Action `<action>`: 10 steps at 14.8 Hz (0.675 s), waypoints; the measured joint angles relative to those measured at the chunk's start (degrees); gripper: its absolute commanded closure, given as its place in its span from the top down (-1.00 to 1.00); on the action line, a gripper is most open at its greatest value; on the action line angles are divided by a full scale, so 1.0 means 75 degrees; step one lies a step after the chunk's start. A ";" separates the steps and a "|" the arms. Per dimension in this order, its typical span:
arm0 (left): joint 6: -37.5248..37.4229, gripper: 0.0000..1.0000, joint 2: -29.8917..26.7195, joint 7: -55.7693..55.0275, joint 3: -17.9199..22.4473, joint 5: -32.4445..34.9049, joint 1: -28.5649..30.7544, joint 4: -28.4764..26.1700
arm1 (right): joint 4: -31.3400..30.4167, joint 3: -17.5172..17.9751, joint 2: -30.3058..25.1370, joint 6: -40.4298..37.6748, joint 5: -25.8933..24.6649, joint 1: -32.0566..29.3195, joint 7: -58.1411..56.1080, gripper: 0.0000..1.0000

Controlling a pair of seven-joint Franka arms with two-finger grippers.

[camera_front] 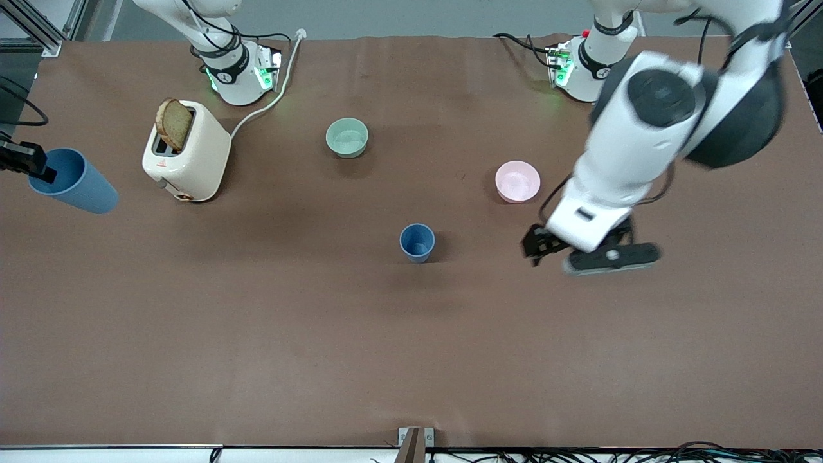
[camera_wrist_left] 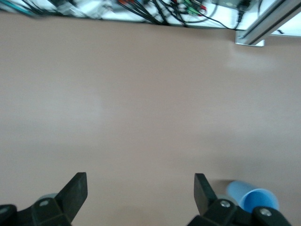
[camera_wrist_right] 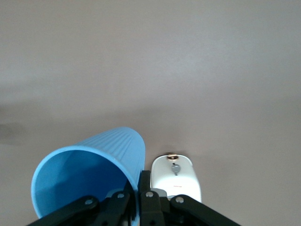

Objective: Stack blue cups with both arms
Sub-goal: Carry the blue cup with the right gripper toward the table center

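While one blue cup (camera_front: 417, 242) stands upright on the table (camera_front: 257, 334) near its middle, mouth up and nothing touching it, we've got its twin, the held cup (camera_front: 72, 181), up in the air at the right arm's end of the table, tipped on a slant with its mouth toward the edge. We see why it hangs that way in the right wrist view: the right gripper (camera_wrist_right: 138, 197) has its fingers pinched on the cup's rim (camera_wrist_right: 134, 186), one inside the wall and one outside, so the cup (camera_wrist_right: 89, 181) dangles from a single spot on its lip rather than being clasped round the body. That grip leaves the tapered base free, which we judge is just what's wanted for dropping it into the standing one. Over to the left gripper (camera_front: 588, 251), high over bare table beside the standing cup, toward the left arm's end; its fingers (camera_wrist_left: 75, 193) are spread wide with nothing between them, and the standing cup (camera_wrist_left: 251, 197) peeks in past one of them. We'd guess it's moving away from that cup. Round about, the pink bowl (camera_front: 517, 181) sits farther from the front camera than the left gripper's spot, the pale green bowl (camera_front: 347, 137) farther still, and the cream toaster (camera_front: 186, 152) with a slice of bread (camera_front: 174, 124) standing in its slot is close by the held cup
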 measured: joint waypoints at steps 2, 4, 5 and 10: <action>-0.0663 1.00 -0.0607 0.1073 0.0010 -0.0229 0.0476 -0.0007 | 0.0003 0.0029 0.0000 0.0077 0.0003 0.0575 0.0881 -0.99; -0.1051 1.00 -0.1100 0.2080 0.0167 -0.0612 0.0794 -0.0082 | -0.0009 0.0072 0.0017 0.0304 0.0018 0.1282 0.1750 -0.98; -0.1242 1.00 -0.1349 0.2545 0.0474 -0.0748 0.0768 -0.0199 | -0.0030 0.0088 0.0052 0.0513 0.0021 0.1633 0.2070 -0.97; -0.2369 1.00 -0.2309 0.3896 0.2402 -0.1402 0.0100 -0.0802 | -0.0147 0.0108 0.0841 0.1924 0.0036 0.3043 0.3045 -0.97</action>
